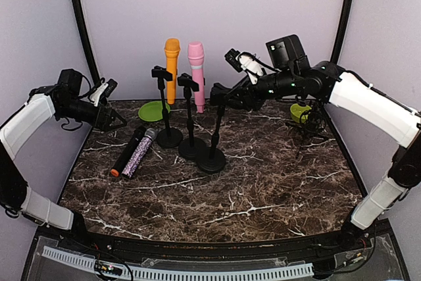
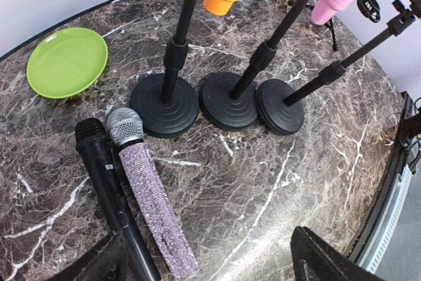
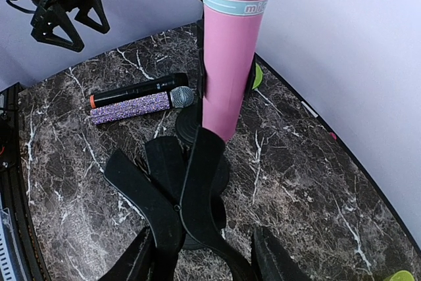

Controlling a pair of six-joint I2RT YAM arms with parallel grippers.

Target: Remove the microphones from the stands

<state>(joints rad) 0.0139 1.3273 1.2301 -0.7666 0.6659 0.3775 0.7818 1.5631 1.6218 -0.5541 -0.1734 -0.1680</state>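
A dark marble worktop seen from above, with a robot arm at each side. At far left, the left claw hangs over the worktop's left edge with its fingers spread wide and nothing between them. Just to its right, a black microphone and a purple glitter microphone lie flat side by side, touching. Behind them sits a green plate. Next come three black stands with round bases close together. The left stand holds an orange microphone upright in its clip. The middle stand holds a pink microphone, also upright, head on top, near the back wall. The third stand leans to the right, and its forked clip carries no microphone. The right claw reaches in from the right, and that clip sits between its fingers, with the pink microphone just beyond. The fingers pinch the clip. At far right, by the wall, sit a small green bowl and a small black tripod.
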